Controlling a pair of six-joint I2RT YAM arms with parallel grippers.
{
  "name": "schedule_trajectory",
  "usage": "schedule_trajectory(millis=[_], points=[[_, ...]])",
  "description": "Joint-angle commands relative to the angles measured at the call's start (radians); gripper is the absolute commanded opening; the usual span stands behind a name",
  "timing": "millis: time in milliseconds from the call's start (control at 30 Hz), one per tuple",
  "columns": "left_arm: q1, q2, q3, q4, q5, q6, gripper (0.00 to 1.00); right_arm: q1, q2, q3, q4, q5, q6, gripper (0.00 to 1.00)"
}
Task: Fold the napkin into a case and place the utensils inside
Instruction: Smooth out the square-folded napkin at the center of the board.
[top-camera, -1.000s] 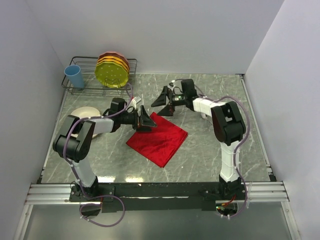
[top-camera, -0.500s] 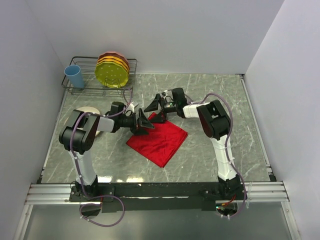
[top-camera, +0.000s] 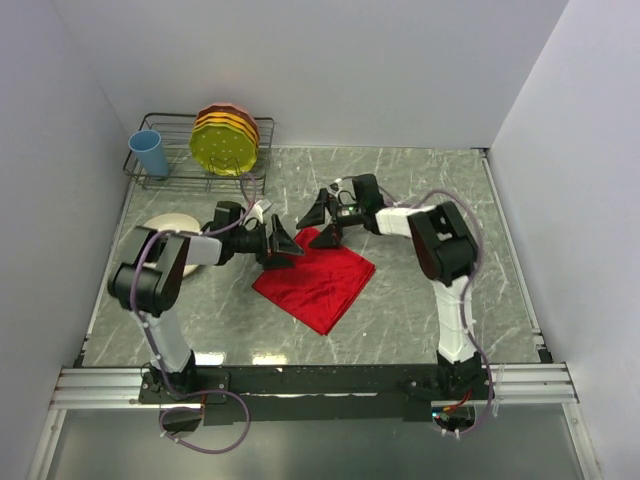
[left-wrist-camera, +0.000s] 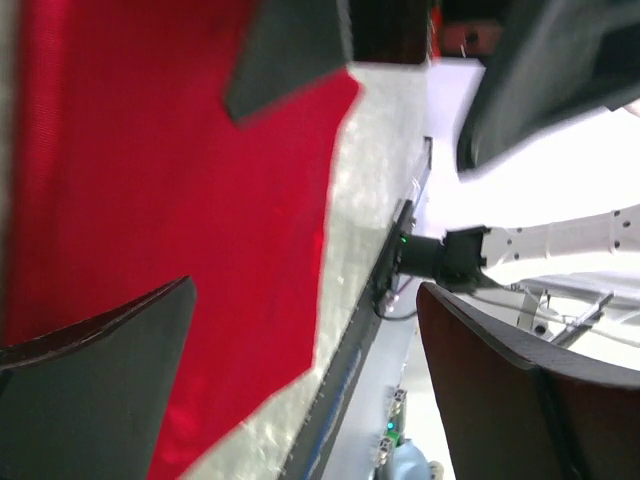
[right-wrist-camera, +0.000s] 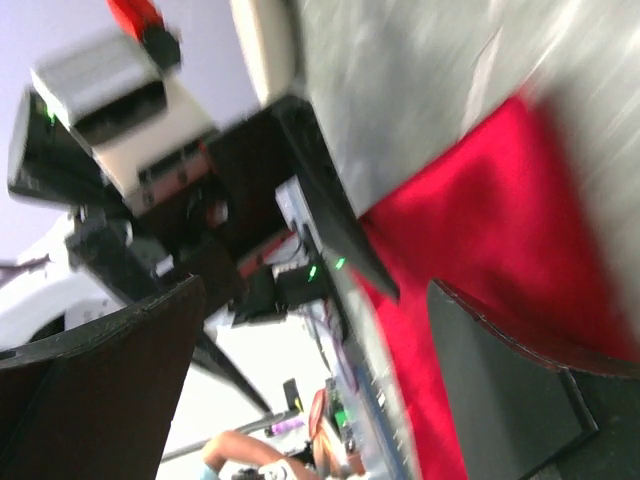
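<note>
the grey marbled table (top-camera: 430, 310) fills the floor of the white-walled cell. the 2 arms reach in from its near edge and meet over the middle. the napkin (top-camera: 318, 285) lies flat near the centre, set as a diamond, one corner toward the arms' bases. a wire rack (top-camera: 170, 175) stands in the far left corner, holding a stack of yellow and orange plates (top-camera: 226, 140) on edge and a blue cup (top-camera: 149, 153). a cream plate (top-camera: 168, 226) sits partly behind the left arm. the left gripper (top-camera: 285, 245) is spread wide with nothing in it, at the napkin's far left edge. the right gripper (top-camera: 322, 224), likewise spread and empty, is at the far corner, facing the left one.
</note>
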Motion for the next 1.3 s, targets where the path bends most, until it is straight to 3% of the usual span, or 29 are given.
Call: schedule_trajectory(millis=[0, 200, 533, 767, 933, 1033, 1133, 1167, 1233, 1267], points=[[-0.002, -0.194, -0.034, -0.056, 0.059, 0.069, 0.99, -0.005, -0.281, -0.139, -0.144, -0.048, -0.123, 1.0], [-0.043, -0.221, -0.145, -0.008, 0.045, 0.046, 0.99, -0.013, -0.358, -0.302, -0.287, -0.03, -0.292, 1.0], [0.035, -0.075, -0.205, -0.03, 0.063, 0.126, 0.99, -0.142, -0.185, -0.297, -0.497, -0.005, -0.588, 1.0], [0.096, -0.041, -0.2, -0.077, 0.08, 0.176, 0.99, -0.15, -0.163, -0.294, -0.505, -0.053, -0.579, 1.0], [0.096, -0.136, -0.145, -0.125, 0.096, 0.186, 0.99, -0.147, -0.262, -0.25, -0.562, -0.088, -0.576, 0.99], [0.081, -0.298, -0.024, -0.336, -0.024, 0.285, 0.99, -0.136, -0.397, -0.21, -0.605, -0.07, -0.584, 0.98], [0.035, -0.458, 0.06, -0.512, -0.214, 0.519, 0.99, -0.139, -0.486, -0.172, -0.695, 0.025, -0.643, 0.99], [0.011, -0.539, 0.067, -0.534, -0.337, 0.652, 0.99, -0.145, -0.499, -0.163, -0.758, 0.094, -0.671, 1.0], [-0.101, -0.616, 0.03, -0.557, -0.453, 0.769, 0.99, -0.148, -0.525, -0.135, -0.816, 0.181, -0.763, 1.0], [-0.144, -0.688, 0.007, -0.551, -0.498, 0.904, 0.98, -0.148, -0.528, -0.13, -0.86, 0.224, -0.79, 1.0]])
